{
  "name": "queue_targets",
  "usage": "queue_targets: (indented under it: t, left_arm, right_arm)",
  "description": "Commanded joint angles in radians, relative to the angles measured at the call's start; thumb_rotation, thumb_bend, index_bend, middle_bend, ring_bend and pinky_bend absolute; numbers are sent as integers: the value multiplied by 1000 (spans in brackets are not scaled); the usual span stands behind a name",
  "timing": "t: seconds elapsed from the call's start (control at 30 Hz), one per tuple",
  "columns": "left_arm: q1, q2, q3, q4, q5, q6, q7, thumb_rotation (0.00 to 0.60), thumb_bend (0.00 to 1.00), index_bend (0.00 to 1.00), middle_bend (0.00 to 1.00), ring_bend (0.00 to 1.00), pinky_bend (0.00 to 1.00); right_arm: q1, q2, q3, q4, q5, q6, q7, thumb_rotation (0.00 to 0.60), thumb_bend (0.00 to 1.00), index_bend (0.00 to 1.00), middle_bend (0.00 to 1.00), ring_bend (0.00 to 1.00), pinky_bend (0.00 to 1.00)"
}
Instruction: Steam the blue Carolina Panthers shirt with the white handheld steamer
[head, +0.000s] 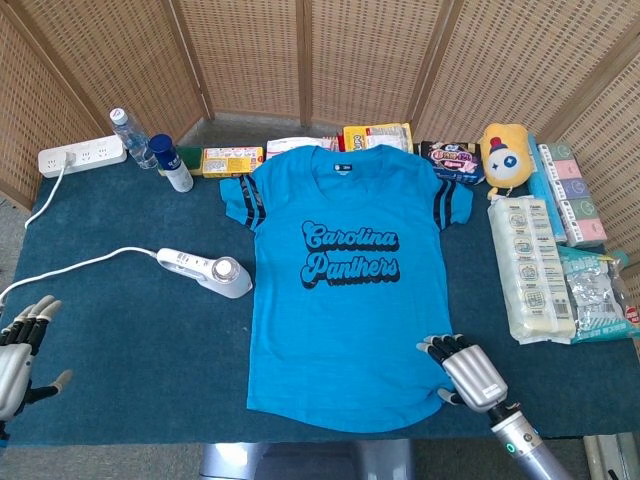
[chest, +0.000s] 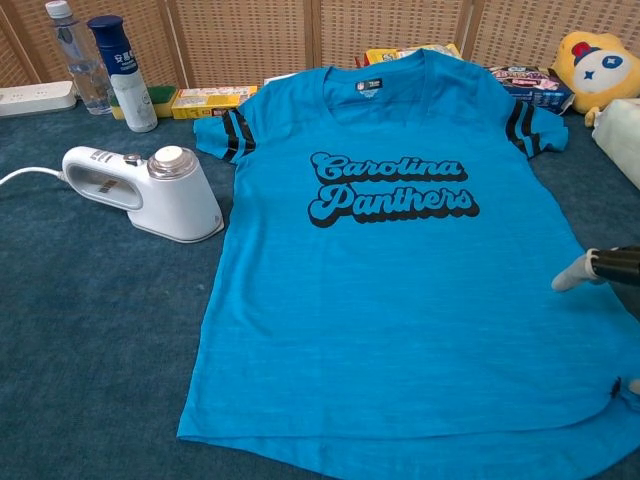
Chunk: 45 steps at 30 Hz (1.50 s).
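Open blue tabletop (head: 130, 330) lies between the left hand (head: 20, 345) and the steamer (head: 205, 272) ahead and to its right; only the white cord (head: 80, 264) crosses that stretch. The right hand (head: 462, 365) is moving left over the shirt (head: 345, 290) near the hem corner, with flat shirt to its left. Stacked tissue packs (head: 530, 270) crowd the space ahead and to its right.

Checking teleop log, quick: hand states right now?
Left hand: open, holding nothing.
Right hand: moving over the shirt near the hem; grip cannot be told.
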Motion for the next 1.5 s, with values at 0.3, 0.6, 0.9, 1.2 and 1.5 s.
queue_targets:
  t: [0.3, 0.6, 0.9, 1.2, 1.5]
  left_arm:
    - [-9, -10, -1, -1, 9, -8, 4, 599, 237, 0, 0, 0, 112]
    - [-18, -17, -3, -11, 12, -16, 20, 599, 237, 0, 0, 0, 112]
    - [-19, -15, -3, -16, 13, -15, 28, 600, 237, 0, 0, 0, 112]
    - [-17, -15, -1, -14, 11, -13, 26, 600, 237, 0, 0, 0, 112]
    - [-14, -16, 2, 1, 5, -14, 12, 600, 237, 0, 0, 0, 112]
  right_arm:
    - [-23, 27, -3, -31, 26, 17, -41, 600, 158, 255, 273, 298, 324]
    - [-55, 61, -20, -8, 37, 48, -28, 600, 157, 259, 273, 299, 323]
    - [-78, 66, -42, 18, 37, 54, -9, 600, 158, 262, 273, 299, 322]
    - [-75, 43, -51, 37, 28, 35, -2, 600, 157, 263, 273, 298, 322]
    - [-54, 21, -44, 35, 18, 11, -13, 600, 157, 270, 274, 299, 322]
